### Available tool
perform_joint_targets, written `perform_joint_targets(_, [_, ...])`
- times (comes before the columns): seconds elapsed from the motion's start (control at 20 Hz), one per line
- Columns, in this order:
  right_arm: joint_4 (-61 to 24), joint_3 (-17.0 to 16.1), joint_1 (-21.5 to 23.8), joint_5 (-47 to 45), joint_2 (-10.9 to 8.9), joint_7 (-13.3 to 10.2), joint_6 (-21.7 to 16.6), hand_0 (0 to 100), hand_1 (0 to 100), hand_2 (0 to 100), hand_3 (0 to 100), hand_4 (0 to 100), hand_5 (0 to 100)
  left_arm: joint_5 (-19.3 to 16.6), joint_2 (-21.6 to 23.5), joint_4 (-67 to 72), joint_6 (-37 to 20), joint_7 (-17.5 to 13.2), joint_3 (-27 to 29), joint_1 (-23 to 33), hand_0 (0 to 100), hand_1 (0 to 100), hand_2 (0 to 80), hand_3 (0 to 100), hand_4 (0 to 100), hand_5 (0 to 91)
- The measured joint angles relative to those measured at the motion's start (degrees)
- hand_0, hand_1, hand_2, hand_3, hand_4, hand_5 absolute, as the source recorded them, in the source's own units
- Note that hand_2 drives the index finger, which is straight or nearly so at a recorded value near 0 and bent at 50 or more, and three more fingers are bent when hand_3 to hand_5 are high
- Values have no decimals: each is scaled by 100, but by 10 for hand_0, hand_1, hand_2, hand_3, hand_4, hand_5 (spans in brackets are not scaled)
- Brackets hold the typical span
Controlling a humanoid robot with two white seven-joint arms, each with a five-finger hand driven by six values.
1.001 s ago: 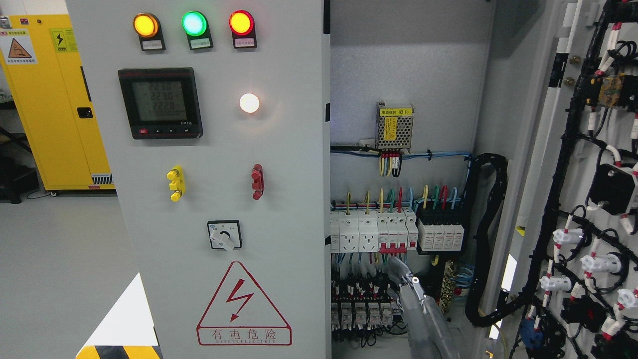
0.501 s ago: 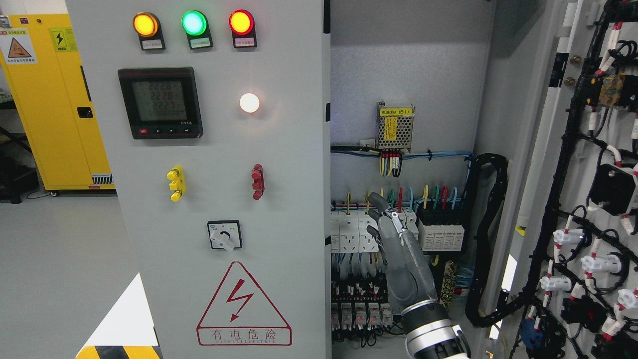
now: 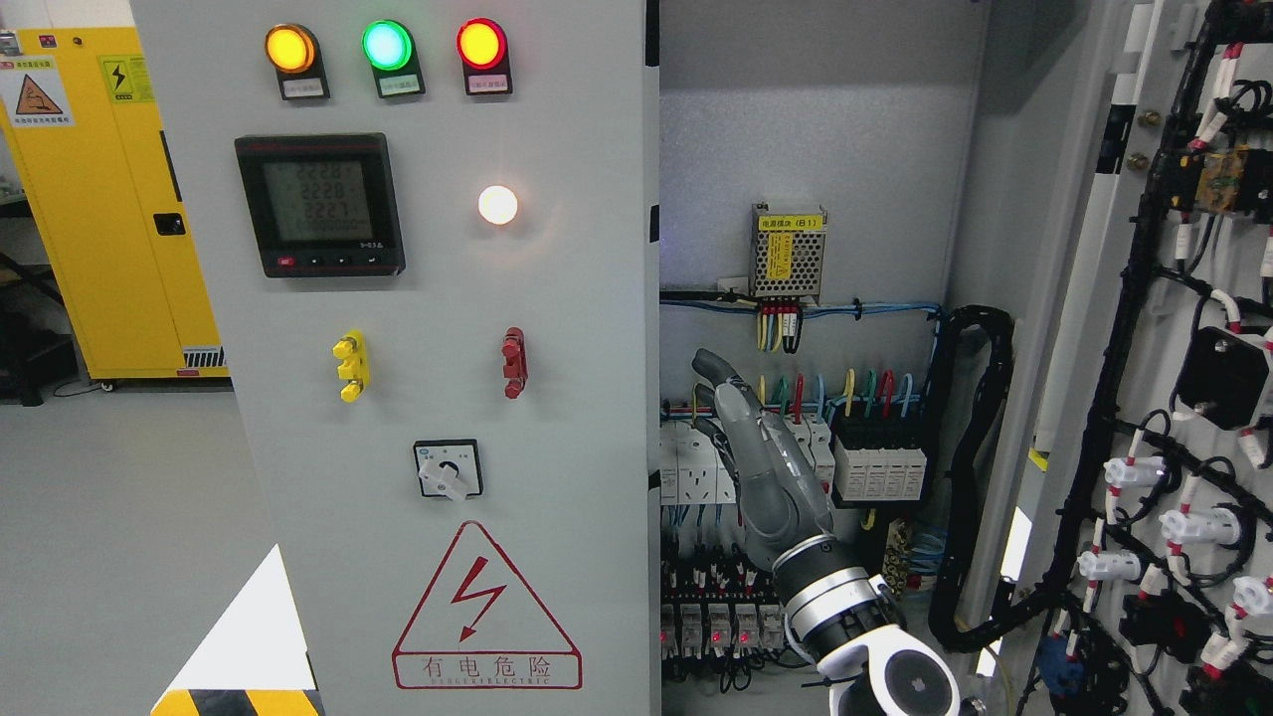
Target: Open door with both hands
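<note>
On the left door (image 3: 438,398), which is grey, shut and fills the left half of the head view, I count three lamps up top, amber (image 3: 290,49), green (image 3: 387,46) and red (image 3: 481,45); one white light (image 3: 497,205) lower down; one meter (image 3: 320,205) showing three rows of digits; two handles, yellow (image 3: 349,366) and red (image 3: 513,362); one rotary switch (image 3: 449,469); one red warning triangle (image 3: 485,609); the right door (image 3: 1174,348) is swung wide open at the far right, its inner face covered in black cable and white connectors; between the two doors you can see inside: one mesh power supply (image 3: 788,253) and a row of breakers (image 3: 875,472); just one hand in view, the right hand (image 3: 761,457), coming up from the bottom right, fingers (image 3: 711,370) fairly straight and relaxed, holding nothing, up in front of the breakers just beside the left door's edge.
</note>
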Motion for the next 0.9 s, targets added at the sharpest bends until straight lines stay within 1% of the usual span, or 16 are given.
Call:
perform_joint_targets(0.15, [156, -84, -135, -91, 24, 60, 117, 201, 122, 0, 0, 0, 0, 0, -1, 0, 12, 0, 0, 0, 0, 0, 0, 0, 0, 0])
perform_joint_targets(0.4, [356, -167, -306, -576, 40, 192, 196, 201, 122, 0, 0, 0, 0, -1, -1, 0, -12, 21, 0, 0, 0, 0, 0, 0, 0, 0])
perform_joint_targets(0.5, [417, -189, -365, -705, 42, 368, 208, 201, 122, 0, 0, 0, 0, -1, -1, 0, -20, 0, 0, 0, 0, 0, 0, 0, 0, 0])
perform_joint_targets(0.6, [485, -209, -431, -799, 45, 622, 215, 202, 123, 0, 0, 0, 0, -1, -1, 0, -25, -9, 0, 0, 0, 0, 0, 0, 0, 0])
perform_joint_targets(0.9, [759, -271, -593, -971, 46, 1023, 223, 202, 122, 0, 0, 0, 0, -1, -1, 1, -27, -20, 0, 7, 0, 0, 0, 0, 0, 0])
